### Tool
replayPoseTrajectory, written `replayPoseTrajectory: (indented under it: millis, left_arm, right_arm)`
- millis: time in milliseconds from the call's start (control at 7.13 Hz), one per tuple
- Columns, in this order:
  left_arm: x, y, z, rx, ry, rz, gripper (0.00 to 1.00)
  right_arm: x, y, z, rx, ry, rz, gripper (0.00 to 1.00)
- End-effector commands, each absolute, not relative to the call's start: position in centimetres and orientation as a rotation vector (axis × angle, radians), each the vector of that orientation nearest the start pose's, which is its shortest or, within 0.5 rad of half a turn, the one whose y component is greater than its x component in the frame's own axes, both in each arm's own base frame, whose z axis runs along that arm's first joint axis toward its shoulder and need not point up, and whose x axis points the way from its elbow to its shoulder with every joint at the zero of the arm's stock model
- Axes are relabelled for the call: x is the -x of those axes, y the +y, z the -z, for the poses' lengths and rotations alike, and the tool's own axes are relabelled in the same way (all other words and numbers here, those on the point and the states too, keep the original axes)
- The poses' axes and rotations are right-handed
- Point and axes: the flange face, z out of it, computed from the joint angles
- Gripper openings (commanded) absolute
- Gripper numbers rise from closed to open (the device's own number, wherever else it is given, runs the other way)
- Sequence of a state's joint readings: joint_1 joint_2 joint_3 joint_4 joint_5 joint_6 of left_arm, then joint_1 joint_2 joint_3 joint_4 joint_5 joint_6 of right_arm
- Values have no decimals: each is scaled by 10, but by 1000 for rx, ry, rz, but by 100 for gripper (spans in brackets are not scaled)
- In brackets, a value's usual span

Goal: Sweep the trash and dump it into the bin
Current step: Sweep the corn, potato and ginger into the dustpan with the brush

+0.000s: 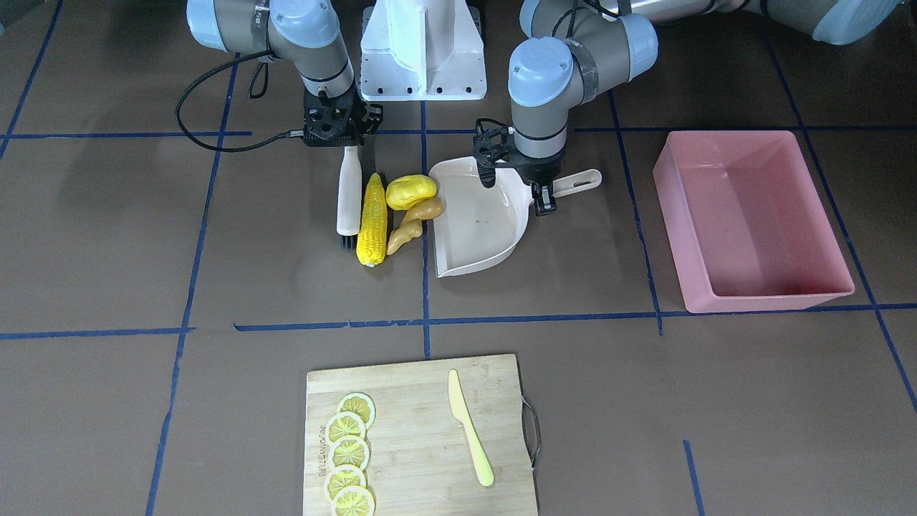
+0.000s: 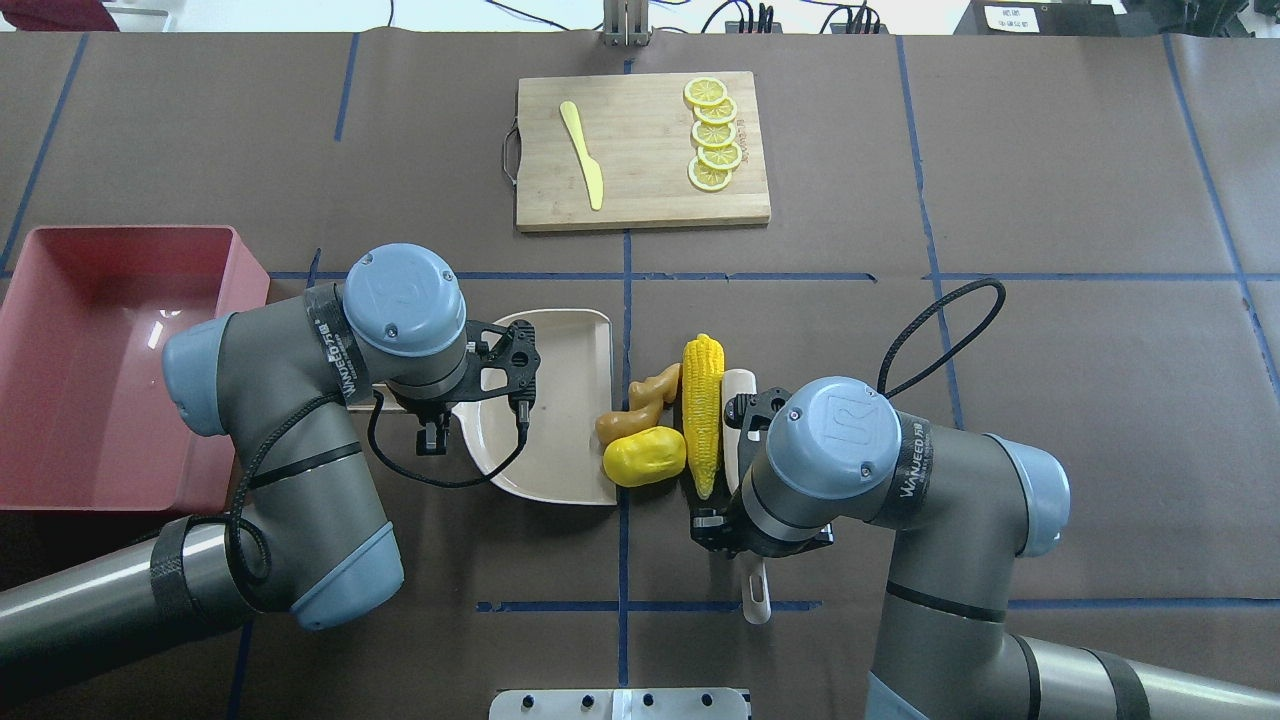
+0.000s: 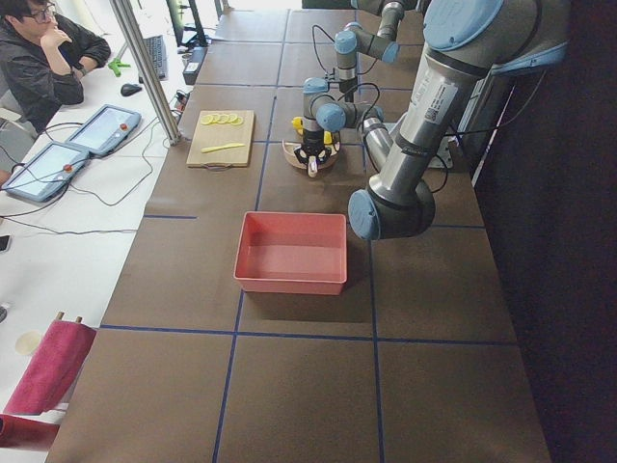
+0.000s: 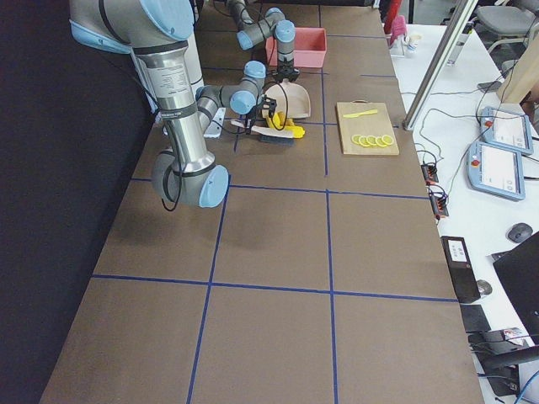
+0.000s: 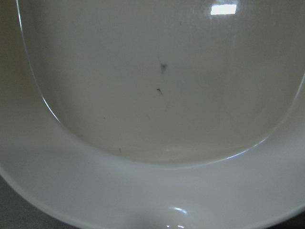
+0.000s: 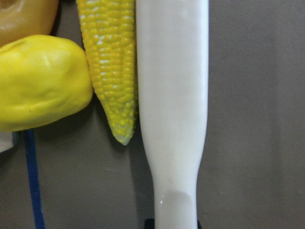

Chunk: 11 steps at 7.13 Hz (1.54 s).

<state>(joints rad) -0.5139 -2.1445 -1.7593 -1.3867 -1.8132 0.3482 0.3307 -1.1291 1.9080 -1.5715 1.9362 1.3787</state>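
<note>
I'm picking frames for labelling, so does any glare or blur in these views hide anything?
Left wrist view: soft and dim, filled by the beige plastic dustpan, a bright light reflection near the top edge. Overhead view: a glare patch on the floor of the large pink plastic tub, hiding nothing. Right wrist view: sharp on the yellow corn cob and white brush handle.

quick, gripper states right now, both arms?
Left gripper: jaws closed, holding the dustpan at its handle end.
Right gripper: jaws closed, holding the brush by its handle.

Corn cob [image 1: 372,219], yellow lump [image 1: 410,191], ginger root [image 1: 413,223] bunched at dustpan [image 1: 480,236] mouth; pink bin [image 1: 752,222] upright beyond dustpan handle.
</note>
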Motion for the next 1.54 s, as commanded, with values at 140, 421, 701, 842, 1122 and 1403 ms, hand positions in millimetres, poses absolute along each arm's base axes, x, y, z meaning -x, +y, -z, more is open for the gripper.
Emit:
replayPoseTrajectory:
  millis: [140,421,701,842,1122,1403]
  left_arm:
    - [-513,-415,-274,-502,463,-1425,0]
    - [-512,-415,-274,-504,463,-1426,0]
    - [-512,-414,-273,-505,463,-1426,0]
    - [-512,-415,-273,-505,464,-1425,0]
    - [-513,-415,-271,-508,465,-1425,0]
    - [-513,-415,-271,-506,464,-1425,0]
  right_arm:
    - [548,-274,-252,69,-894,33,0]
    - [561,-272,-256,57,-946,24,0]
    - [565,-269,-253,58,-951,32,0]
    - [567,-269,-248,56,-958,36,0]
    - [568,-268,-237,51,-976,43,0]
    - [571,-267,-232,49,-985,49,0]
